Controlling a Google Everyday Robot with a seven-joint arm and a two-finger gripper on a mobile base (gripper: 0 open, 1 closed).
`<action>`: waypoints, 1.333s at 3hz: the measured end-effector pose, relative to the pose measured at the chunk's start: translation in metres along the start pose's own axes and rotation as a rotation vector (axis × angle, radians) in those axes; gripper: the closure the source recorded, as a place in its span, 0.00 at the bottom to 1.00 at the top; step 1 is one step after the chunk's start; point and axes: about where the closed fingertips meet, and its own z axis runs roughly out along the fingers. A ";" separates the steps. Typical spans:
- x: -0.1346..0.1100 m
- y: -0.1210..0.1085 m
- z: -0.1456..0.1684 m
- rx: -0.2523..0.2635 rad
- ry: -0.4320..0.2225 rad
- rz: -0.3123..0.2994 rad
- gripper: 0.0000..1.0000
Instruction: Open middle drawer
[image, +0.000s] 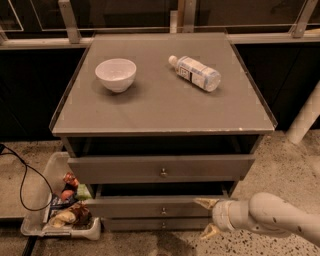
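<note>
The grey-brown cabinet (160, 107) has three drawer fronts stacked one above the other. The middle drawer (130, 207) is the mid-sized front, with a small round metal knob (163, 211) at its centre and a dark gap above it. My gripper (204, 218) comes in from the lower right on a white arm (272, 216). It is open, its two pale fingertips spread one above the other. It sits in front of the right part of the middle drawer, to the right of the knob and apart from it.
A white bowl (116, 74) and a water bottle lying on its side (196, 73) rest on the cabinet top. A white tray of snacks (57, 212) and a black cable (24, 182) lie on the floor at left. A white post (305, 120) stands at right.
</note>
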 end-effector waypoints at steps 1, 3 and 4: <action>0.000 0.000 0.000 0.000 0.000 0.000 0.00; 0.034 -0.019 0.019 0.014 0.035 0.037 0.00; 0.077 -0.024 0.042 0.002 0.076 0.102 0.00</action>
